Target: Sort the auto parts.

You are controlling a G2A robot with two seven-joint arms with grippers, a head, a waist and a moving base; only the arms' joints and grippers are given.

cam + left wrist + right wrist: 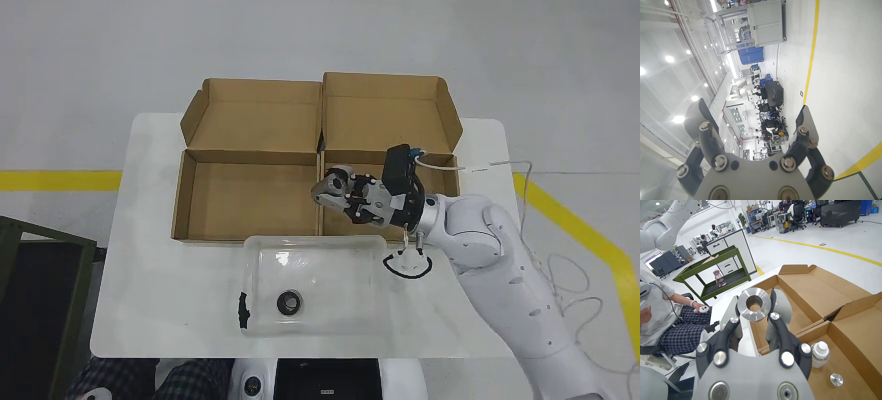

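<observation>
The right tool (755, 303) is closest. It is pinching a shiny metal ring (753, 315) by its edges, with one finger on each side. The ring's flat face and its hole look back at the wrist.

In the top view, this tool hangs just about over the wall where the two brown boxes meet. Its tips point toward the left box (250, 200), which has a bare floor. The right box (848, 344) lies under the back of the tool. It has a white bottle-shaped part (820, 354) and a small metal nut (836, 379) in it.

So the ring is near the line between the boxes, a bit to the left box's side. I think a small push forward would put it over the left box, and a small pull back would put it over the right box. I cannot tell which box it belongs in.

The left tool (753, 105) is spread wide with nothing in it, and it points out at the room.

A dark round part (291, 300) lies in the clear bin (372, 245) on the surface (150, 200).
</observation>
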